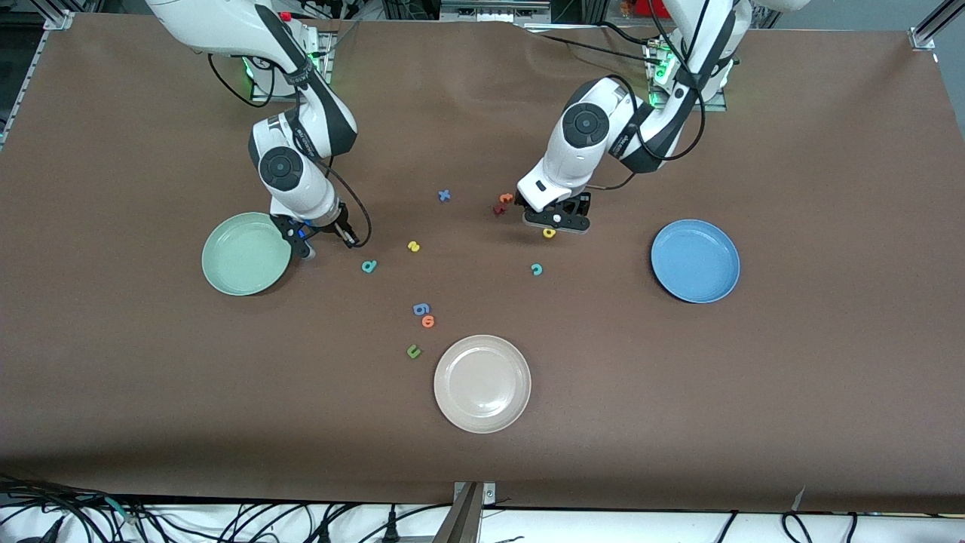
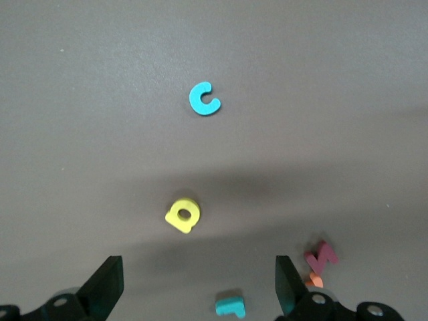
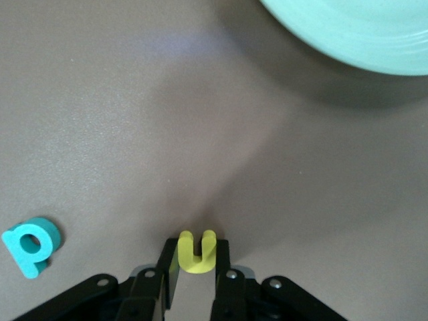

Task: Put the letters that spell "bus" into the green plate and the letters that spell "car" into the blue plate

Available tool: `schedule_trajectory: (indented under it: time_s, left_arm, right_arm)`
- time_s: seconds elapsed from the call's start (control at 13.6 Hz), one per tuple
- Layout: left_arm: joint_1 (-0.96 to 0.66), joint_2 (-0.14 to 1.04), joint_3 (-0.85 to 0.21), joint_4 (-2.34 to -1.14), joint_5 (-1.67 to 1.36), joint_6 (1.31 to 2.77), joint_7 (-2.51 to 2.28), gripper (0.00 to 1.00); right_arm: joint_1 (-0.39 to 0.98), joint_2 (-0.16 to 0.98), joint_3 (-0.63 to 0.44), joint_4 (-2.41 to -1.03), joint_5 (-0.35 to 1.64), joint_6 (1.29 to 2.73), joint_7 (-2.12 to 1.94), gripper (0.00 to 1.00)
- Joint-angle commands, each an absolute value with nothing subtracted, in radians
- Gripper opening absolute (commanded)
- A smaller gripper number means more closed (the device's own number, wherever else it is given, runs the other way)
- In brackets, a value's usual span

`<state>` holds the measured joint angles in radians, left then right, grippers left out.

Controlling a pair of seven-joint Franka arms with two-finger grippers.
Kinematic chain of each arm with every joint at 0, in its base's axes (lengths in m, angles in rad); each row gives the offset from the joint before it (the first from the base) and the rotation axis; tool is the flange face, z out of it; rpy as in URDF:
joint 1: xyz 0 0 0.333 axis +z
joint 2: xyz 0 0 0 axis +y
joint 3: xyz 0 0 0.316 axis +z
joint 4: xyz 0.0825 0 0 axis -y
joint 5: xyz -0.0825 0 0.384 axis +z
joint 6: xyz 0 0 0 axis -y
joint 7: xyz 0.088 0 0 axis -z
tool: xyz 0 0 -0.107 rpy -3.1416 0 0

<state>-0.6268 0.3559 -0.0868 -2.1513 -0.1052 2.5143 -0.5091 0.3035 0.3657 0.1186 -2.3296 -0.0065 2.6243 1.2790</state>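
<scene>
The brown desk [image 1: 791,392] is lying mostly bare along the edge nearest the front camera and at both arm ends; the letters are sitting in a loose cluster at mid-desk, leaving wide open lanes between cluster and plates. The green plate [image 1: 246,253] is resting toward the right arm's end, the blue plate [image 1: 695,260] toward the left arm's end, and a beige plate [image 1: 482,383] is sitting nearest the front camera, between them. The right tool [image 3: 196,267] is standing just beside the green plate's rim with its 2 fingers closed on the yellow u [image 3: 196,252]; the plate's edge is showing close by in the right wrist view. The teal b [image 1: 369,265] is lying on the desk near that tool, apart from it, and the yellow s [image 1: 413,246] is lying a little farther toward mid-desk. The left tool [image 2: 197,287] is hanging over the cluster's upper part with its fingers spread wide and gripping nothing. The yellow a [image 2: 182,215] is lying on the desk just ahead of the gap between its fingers, the teal r [image 2: 231,305] is lying between them, and the teal c [image 2: 204,99] is lying farther out, nearer the front camera. A dark red letter [image 2: 322,256] and an orange letter [image 1: 506,198] are sitting beside 1 finger. A blue x [image 1: 444,195], a blue letter [image 1: 421,308], an orange o [image 1: 428,321] and a dark green u [image 1: 413,351] are lying scattered apart from both tools.
</scene>
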Motion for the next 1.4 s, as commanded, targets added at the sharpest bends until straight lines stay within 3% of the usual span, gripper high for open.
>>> schedule_trajectory:
  time_s: [0.0, 0.22, 0.44, 0.59, 1.03, 1.32]
  left_arm:
    - [-0.627, 0.405, -0.086, -2.154, -0.077, 2.600, -0.532, 1.00]
    - [-0.624, 0.428, -0.086, -2.155, -0.077, 2.625, -0.531, 1.00]
    - [-0.623, 0.439, -0.084, -2.155, -0.063, 2.625, -0.528, 1.00]
    - [-0.623, 0.451, -0.084, -2.155, -0.063, 2.625, -0.528, 1.00]
    - [-0.623, 0.480, -0.083, -2.149, -0.063, 2.625, -0.528, 0.96]
    - [-0.621, 0.488, -0.078, -2.146, -0.051, 2.626, -0.528, 0.89]
  right_arm:
    - [0.296, 0.350, 0.121, -2.349, -0.006, 2.600, 1.247, 0.00]
    - [0.296, 0.295, 0.098, -2.289, -0.008, 2.443, 1.209, 0.00]
    - [0.296, 0.279, 0.022, -2.118, -0.008, 2.130, 1.065, 0.00]
    - [0.295, 0.279, -0.046, -2.040, -0.006, 2.008, 0.933, 0.00]
    - [0.276, 0.345, -0.250, -2.042, -0.011, 2.061, 0.456, 0.00]
    - [0.207, 0.465, -0.267, -2.045, -0.006, 2.193, 0.273, 0.00]
